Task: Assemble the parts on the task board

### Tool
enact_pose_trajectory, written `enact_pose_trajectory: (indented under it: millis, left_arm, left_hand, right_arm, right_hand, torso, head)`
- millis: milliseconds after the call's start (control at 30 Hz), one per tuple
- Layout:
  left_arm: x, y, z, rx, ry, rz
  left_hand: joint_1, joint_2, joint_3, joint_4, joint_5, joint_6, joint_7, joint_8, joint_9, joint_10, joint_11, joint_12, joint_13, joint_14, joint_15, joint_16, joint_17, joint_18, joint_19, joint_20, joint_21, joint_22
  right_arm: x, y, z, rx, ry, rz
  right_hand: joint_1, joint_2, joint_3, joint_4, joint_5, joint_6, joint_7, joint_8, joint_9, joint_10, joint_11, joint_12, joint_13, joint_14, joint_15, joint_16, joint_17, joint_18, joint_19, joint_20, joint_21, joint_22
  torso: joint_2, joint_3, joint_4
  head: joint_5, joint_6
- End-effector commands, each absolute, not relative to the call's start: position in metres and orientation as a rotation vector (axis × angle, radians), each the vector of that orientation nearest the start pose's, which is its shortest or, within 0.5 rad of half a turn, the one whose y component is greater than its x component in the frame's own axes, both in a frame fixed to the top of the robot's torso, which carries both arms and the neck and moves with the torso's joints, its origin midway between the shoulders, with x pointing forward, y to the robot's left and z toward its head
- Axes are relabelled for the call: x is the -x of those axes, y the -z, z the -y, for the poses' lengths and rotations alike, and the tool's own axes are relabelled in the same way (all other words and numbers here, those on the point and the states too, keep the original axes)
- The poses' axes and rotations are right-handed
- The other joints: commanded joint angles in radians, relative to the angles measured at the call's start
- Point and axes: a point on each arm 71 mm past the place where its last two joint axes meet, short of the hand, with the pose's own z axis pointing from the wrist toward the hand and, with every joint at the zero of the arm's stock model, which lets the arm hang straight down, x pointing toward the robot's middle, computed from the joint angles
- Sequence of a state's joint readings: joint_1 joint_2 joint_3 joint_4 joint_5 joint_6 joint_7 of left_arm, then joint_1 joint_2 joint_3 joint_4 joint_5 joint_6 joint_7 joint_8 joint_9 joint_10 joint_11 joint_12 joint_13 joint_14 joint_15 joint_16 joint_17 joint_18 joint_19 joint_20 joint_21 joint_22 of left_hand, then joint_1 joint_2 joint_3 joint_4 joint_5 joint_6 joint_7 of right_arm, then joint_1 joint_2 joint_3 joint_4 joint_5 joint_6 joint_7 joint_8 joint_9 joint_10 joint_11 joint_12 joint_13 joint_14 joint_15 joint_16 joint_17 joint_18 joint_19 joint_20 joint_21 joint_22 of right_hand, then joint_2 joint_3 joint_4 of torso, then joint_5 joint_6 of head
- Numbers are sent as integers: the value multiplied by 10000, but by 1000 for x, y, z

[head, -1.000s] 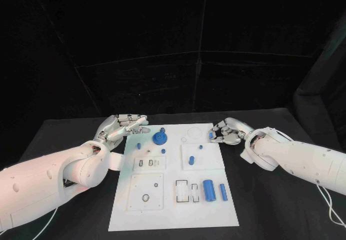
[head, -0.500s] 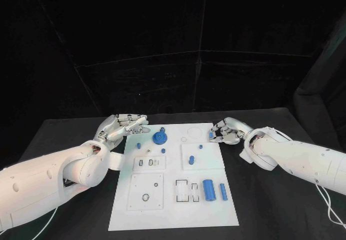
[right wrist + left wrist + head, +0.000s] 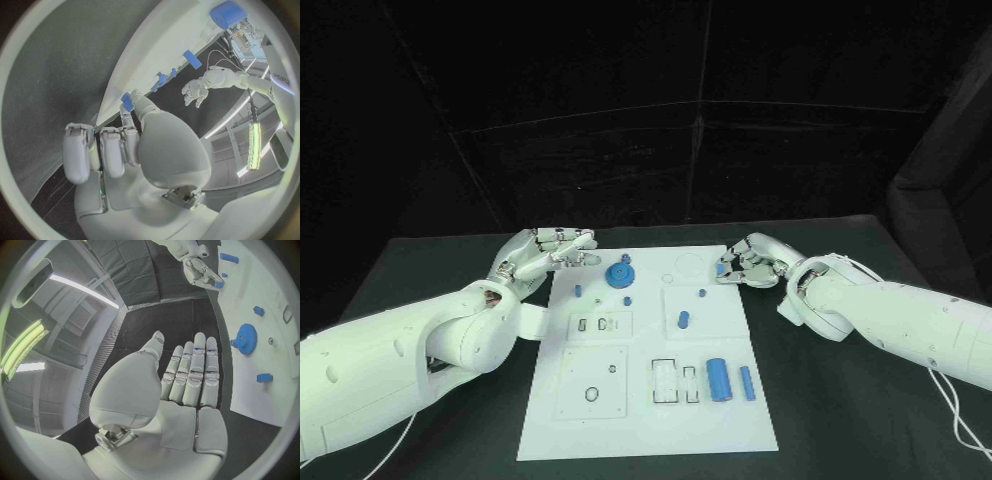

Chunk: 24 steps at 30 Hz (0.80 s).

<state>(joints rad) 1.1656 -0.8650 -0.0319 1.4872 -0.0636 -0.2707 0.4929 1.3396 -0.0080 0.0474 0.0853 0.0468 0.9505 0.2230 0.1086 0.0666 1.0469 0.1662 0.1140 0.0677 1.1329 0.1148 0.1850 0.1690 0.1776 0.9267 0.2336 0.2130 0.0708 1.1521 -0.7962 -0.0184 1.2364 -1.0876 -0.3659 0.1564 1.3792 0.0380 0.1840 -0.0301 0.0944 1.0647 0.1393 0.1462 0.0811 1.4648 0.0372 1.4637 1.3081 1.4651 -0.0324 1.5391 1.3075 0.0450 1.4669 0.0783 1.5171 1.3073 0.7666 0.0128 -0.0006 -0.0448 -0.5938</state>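
The left hand [image 3: 545, 250] hovers at the task board's [image 3: 646, 440] far left corner, fingers straight and apart, holding nothing. Just beside its fingertips, on the board, stands a blue gear [image 3: 620, 276]. The right hand [image 3: 750, 263] sits at the board's far right edge, its fingers curled, pinching a small blue part [image 3: 127, 102] between thumb and a finger. Nearer the robot than both hands, two blue cylinders [image 3: 720, 380] lie on the board, which rests on the black surface [image 3: 877, 420].
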Motion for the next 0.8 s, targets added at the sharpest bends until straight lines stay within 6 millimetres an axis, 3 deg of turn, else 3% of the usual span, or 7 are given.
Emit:
enact_pose_trajectory:
  millis: [33, 167, 333, 633, 800]
  left_arm:
    - [-490, 185, -228, 10107, 15836, -13528]
    - [-490, 185, -230, 10117, 15788, -13507]
    - [-491, 185, -232, 10131, 15739, -13497]
    - [-496, 186, -235, 10269, 15622, -13307]
    - [-499, 188, -236, 10338, 15548, -13182]
  left_hand:
    - [-13, 111, 4, -67, 11, 20, 20, -45, -9, 17, 28, -37, -11, -12, 50, -62, 13, 70, 77, 17, -30, -17]
    - [-11, 119, 6, -70, 11, 21, 19, -47, -9, 18, 28, -40, -11, -11, 50, -65, 14, 70, 79, 17, -33, -19]
    - [3, 145, 13, -90, 10, 36, 7, -50, -6, 37, 20, -44, -8, -6, 48, -79, 19, 71, 86, 17, -46, -23]
    - [21, 207, 12, -144, 10, 128, -56, -43, 7, 166, -30, -31, 6, 41, 21, -115, 41, 78, 132, 4, -82, -29]
    - [23, 227, 9, -163, 10, 165, -78, -41, 9, 214, -49, -30, 9, 70, 7, -124, 53, 81, 160, -6, -91, -29]
  right_arm:
    - [-525, 205, 264, -1950, -7751, -15517]
    - [-521, 201, 263, -2094, -7712, -15341]
    - [-510, 195, 248, -2161, -7844, -15380]
    - [-493, 173, 184, -1045, -7611, -15258]
    - [-488, 170, 137, -302, -7839, -15441]
  right_hand:
    - [45, 234, 91, -23, 85, 407, -322, 118, 117, 354, -98, 37, 1742, 900, -83, 37, 1891, -197, 465, -70, 67, 1497]
    - [3, 194, 137, -63, 163, 366, -309, 84, 97, 348, -99, 22, 1733, 898, -94, 32, 1881, -195, 460, -95, 62, 1485]
    - [-67, 153, 169, -78, 196, 298, -282, 31, 69, 338, -83, 2, 1721, 898, -85, 29, 1876, -195, 459, -100, 60, 1482]
    - [-246, 125, 212, -38, 262, 248, -254, -30, 36, 318, -57, -35, 1696, 885, -63, 2, 1812, -187, 440, -89, 41, 1440]
    - [-263, 78, 235, -69, 305, 236, -252, -48, 25, 305, -57, -56, 1681, 879, -62, -10, 1783, -182, 431, -86, 33, 1421]
  torso:
    - [-4, -5, 6]
    - [-22, -9, -5]
    - [-85, -49, -15]
    - [-290, -152, -8]
    - [-386, -200, 78]
  head:
    - [0, 6]
    - [31, 13]
    - [56, -17]
    - [308, -115]
    - [491, -138]
